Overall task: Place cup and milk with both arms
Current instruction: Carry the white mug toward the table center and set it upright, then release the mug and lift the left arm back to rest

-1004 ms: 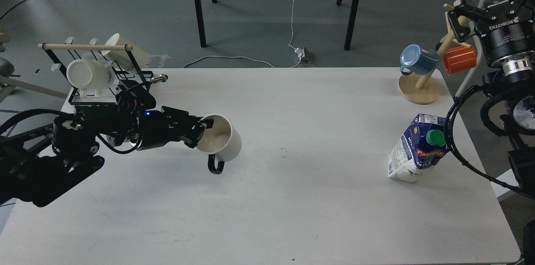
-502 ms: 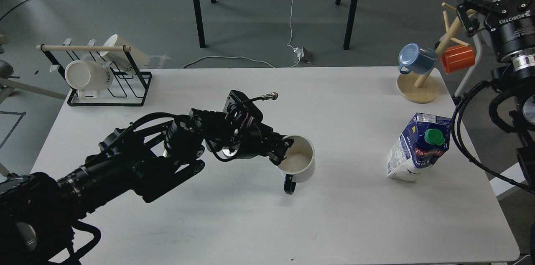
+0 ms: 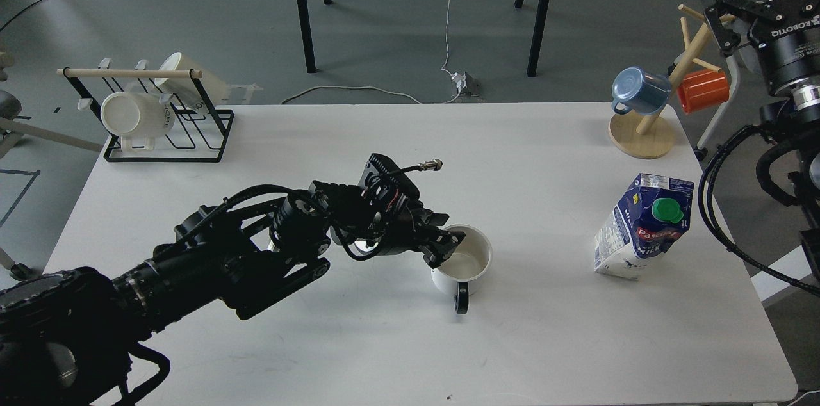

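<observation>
The cup (image 3: 471,259), a white mug with a black handle turned toward me, stands upright on the white table (image 3: 359,342) near its middle. My left gripper (image 3: 446,248) is at the cup's left rim, its fingers spread on either side of the rim, and it looks open. The milk (image 3: 642,227), a dark blue and white carton with a green cap, stands near the table's right edge, with no gripper on it. My right gripper (image 3: 722,25) is high at the far right, beside the mug tree and well above the milk; its fingers are hard to tell apart.
A wooden mug tree (image 3: 642,135) with a blue mug (image 3: 637,91) and an orange mug (image 3: 703,91) stands at the back right corner. A black wire rack (image 3: 163,137) with white cups stands at the back left. Black cables hang by the right edge.
My left arm carried the cup from the left to the table's middle, turned it upright and set it down. Its fingers have spread at the rim. The right gripper rose slightly.
</observation>
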`<act>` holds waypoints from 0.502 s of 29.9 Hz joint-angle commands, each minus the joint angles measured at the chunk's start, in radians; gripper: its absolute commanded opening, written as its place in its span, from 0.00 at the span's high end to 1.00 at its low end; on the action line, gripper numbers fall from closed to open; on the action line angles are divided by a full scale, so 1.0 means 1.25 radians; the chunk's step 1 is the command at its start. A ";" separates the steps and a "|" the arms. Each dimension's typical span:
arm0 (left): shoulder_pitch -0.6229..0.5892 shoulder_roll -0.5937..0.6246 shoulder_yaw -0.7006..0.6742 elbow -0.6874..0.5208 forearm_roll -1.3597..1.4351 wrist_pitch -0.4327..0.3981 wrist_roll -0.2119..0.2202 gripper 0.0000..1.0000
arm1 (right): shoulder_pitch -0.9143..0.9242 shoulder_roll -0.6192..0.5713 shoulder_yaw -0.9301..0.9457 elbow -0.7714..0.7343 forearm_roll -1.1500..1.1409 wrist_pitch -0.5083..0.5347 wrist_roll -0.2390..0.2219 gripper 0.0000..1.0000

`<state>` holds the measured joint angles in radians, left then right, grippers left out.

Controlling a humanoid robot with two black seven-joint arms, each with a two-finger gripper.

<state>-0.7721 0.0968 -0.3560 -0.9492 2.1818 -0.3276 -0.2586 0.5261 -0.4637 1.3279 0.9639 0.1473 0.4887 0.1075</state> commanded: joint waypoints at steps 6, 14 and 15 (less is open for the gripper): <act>0.003 0.070 -0.239 -0.051 -0.292 0.017 -0.013 0.05 | -0.157 -0.030 0.063 0.107 0.002 0.000 -0.001 0.01; 0.003 0.168 -0.384 -0.007 -0.848 0.020 -0.100 0.01 | -0.410 -0.029 0.151 0.212 0.006 0.000 0.043 0.01; 0.003 0.175 -0.397 0.015 -0.921 0.022 -0.100 0.01 | -0.440 -0.029 0.155 0.225 0.009 0.000 0.054 0.01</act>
<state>-0.7673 0.2794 -0.8018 -0.9904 1.3049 -0.3064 -0.3777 0.0900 -0.5016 1.4988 1.1950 0.1524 0.4887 0.1357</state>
